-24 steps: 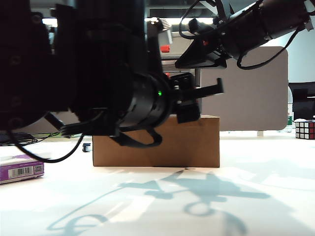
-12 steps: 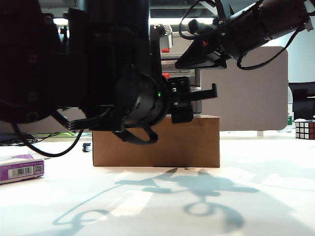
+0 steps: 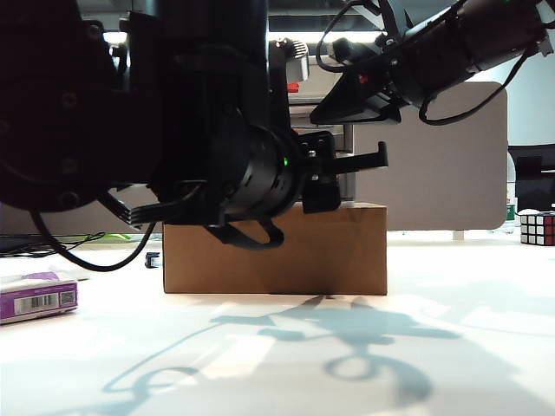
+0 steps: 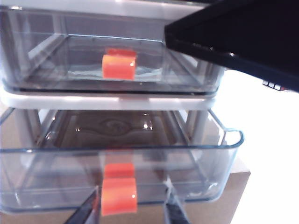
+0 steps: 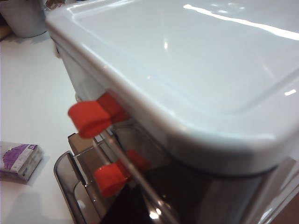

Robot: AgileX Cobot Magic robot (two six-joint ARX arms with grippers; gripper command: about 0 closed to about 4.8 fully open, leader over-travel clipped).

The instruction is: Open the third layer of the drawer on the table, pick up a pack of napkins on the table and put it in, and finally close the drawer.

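Note:
The drawer (image 4: 107, 100) stands on a brown cardboard box. Its third layer (image 4: 205, 172) is pulled out a little. My left gripper (image 4: 131, 207) is open, its fingertips (image 4: 88, 211) on either side of that layer's red handle (image 4: 119, 193); one tip is close against the handle and the other stands apart. In the exterior view the left gripper (image 3: 360, 160) points at the drawer front. My right gripper (image 3: 351, 100) hovers dark beside the drawer's front, its jaws unclear. The purple pack of napkins (image 3: 36, 297) lies flat on the table (image 3: 434, 347) at far left.
The cardboard box (image 3: 277, 251) sits mid-table under the cabinet. A Rubik's cube (image 3: 538, 227) is at the far right edge. A grey partition (image 3: 451, 165) stands behind. The left arm's dark bulk fills the exterior view's left half.
The left arm's bulk has shifted slightly to the right while its gripper stays at the drawer front. The right arm has not moved.

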